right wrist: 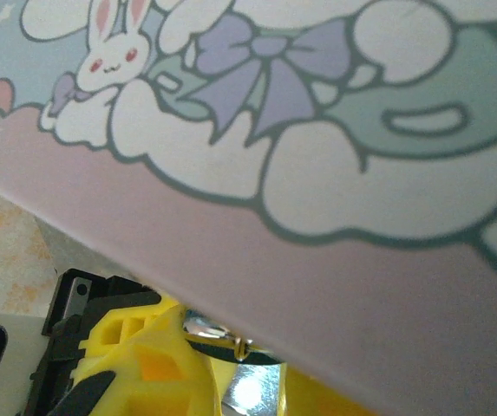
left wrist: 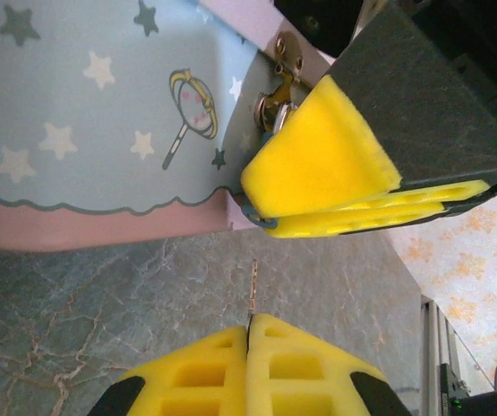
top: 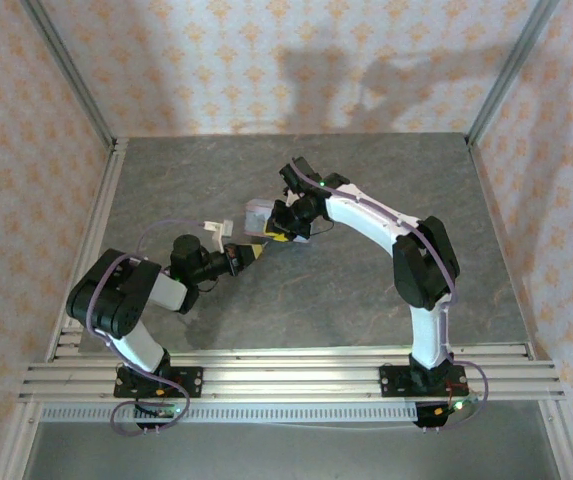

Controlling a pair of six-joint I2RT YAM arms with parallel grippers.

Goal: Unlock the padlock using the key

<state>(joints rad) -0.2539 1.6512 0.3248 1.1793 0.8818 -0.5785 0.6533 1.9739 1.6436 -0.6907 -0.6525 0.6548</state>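
Yellow foam pads of left gripper (left wrist: 250, 334) pressed together on key (left wrist: 252, 290), blade edge-on, just short of padlock (left wrist: 264, 222). Right gripper (left wrist: 270, 208) pinched padlock at hasp (left wrist: 287, 52) of tin (left wrist: 83, 130), mid-table. Risk: thin key twisting in soft foam and missing the hidden keyway.

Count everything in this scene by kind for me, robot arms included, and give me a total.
tin box: 1
padlock: 1
key: 1
robot arms: 2, the left arm and the right arm
Total: 5
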